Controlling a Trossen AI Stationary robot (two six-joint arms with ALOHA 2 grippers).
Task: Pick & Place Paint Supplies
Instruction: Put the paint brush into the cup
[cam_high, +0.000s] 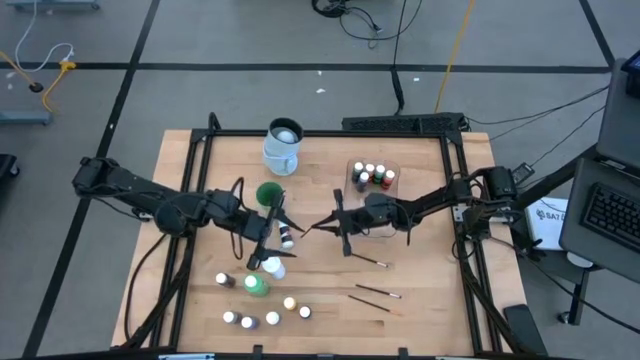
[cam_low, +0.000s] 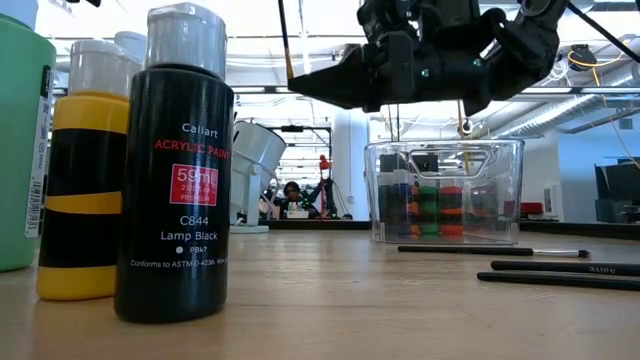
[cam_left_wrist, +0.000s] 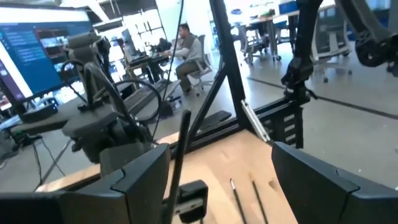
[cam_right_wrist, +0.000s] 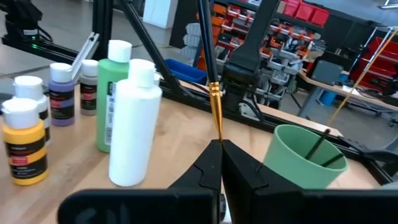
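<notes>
My right hand (cam_right_wrist: 219, 146) pinches a brush (cam_right_wrist: 209, 68) upright; my left hand (cam_high: 272, 238) gapes beside the green cup (cam_high: 269, 193).

Bench (cam_high: 190, 170): mug (cam_high: 282, 146) at far centre. Tub (cam_high: 392, 187) right of mug, small bottles (cam_high: 372, 176) inside it. Cup (cam_high: 270, 194) near mug. Loose bottles (cam_high: 262, 302) near-left. Brushes (cam_high: 375, 294) lying near-right of them.

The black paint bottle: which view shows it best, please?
The low view: the black paint bottle stands close, its label readable. In the high view I cannot tell it among the small bottles; neither wrist view shows it.
</notes>
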